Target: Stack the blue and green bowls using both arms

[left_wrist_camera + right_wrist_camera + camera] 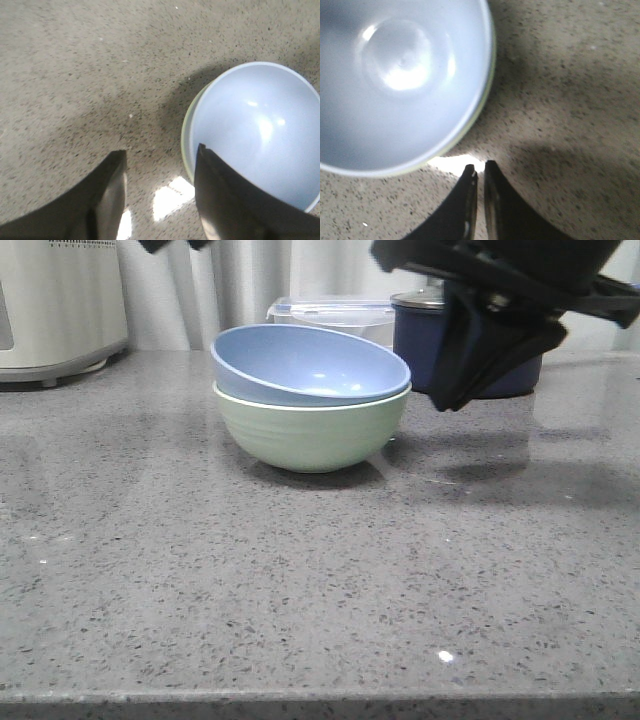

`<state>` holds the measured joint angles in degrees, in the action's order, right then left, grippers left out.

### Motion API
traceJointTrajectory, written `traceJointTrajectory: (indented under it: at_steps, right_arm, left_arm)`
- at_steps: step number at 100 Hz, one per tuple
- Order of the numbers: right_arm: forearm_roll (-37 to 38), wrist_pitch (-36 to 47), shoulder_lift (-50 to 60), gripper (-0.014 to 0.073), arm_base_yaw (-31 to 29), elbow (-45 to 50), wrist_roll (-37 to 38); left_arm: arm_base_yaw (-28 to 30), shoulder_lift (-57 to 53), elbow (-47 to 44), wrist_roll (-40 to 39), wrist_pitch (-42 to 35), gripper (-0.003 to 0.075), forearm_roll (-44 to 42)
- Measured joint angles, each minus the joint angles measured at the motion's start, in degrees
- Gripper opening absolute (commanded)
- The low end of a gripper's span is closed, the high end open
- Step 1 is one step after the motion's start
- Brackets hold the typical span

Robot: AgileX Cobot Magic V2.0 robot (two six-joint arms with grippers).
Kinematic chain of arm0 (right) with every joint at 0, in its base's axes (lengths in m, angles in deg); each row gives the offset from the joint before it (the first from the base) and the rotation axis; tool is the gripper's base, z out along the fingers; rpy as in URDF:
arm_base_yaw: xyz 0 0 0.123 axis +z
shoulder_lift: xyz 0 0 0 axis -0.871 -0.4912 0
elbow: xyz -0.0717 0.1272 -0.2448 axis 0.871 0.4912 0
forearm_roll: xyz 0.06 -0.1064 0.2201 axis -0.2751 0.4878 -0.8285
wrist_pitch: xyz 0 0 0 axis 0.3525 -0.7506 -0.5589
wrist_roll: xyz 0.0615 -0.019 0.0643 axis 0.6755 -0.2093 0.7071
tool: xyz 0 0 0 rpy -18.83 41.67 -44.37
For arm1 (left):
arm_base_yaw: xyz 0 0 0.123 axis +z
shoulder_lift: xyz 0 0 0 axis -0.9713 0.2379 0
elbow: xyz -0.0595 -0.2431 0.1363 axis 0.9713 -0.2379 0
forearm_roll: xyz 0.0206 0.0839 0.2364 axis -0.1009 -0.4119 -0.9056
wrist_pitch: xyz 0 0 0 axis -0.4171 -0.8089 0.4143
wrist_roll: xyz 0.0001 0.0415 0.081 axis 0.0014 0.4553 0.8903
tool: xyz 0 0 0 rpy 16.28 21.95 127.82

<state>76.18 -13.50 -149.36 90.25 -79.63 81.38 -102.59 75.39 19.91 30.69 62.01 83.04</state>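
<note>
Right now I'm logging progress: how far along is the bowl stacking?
Stacking looks done: the blue bowl sits nested in the green bowl, tilted, not level. Nothing is in hand: the left gripper is open beside the bowls, the right gripper is shut on nothing. Left, at most: levelling the blue bowl and pulling the arms clear.

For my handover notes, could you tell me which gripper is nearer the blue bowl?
Probably the right. The right gripper hangs just beside the blue bowl, fingers nearly together. The left gripper, open, is raised near the stack's other side, barely visible in the front view.
</note>
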Motion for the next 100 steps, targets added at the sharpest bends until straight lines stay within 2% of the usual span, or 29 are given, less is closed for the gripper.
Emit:
traceJointTrajectory:
  at_steps: [56, 66, 79, 91, 100]
  right_arm:
    - [5.3, 0.7, 17.5, 0.0053, -12.2, 10.6, 1.9]
    - [6.0, 1.1, 20.8, 0.0053, -14.6, 12.5, 1.9]
    - [7.0, 1.3, 25.3, 0.0052, -17.2, 14.8, 1.9]
    - [7.3, 1.4, 29.6, -0.0005, -18.6, 17.4, 1.9]
    - [7.5, 1.6, 32.9, -0.0062, -18.7, 19.5, 1.9]
  left_arm:
    - [12.2, -32.9, -35.1, -0.4, -17.0, 0.0309, -0.7]
    - [14.2, -38.7, -40.5, -1.1, -19.8, 0.0246, -0.8]
    - [17.2, -45.5, -47.5, -1.5, -22.2, 0.0106, -0.9]
    - [19.5, -50.7, -52.9, -1.6, -23.1, -0.0022, -1.1]
    - [20.5, -54.1, -56.3, -1.7, -23.8, -0.002, -1.2]
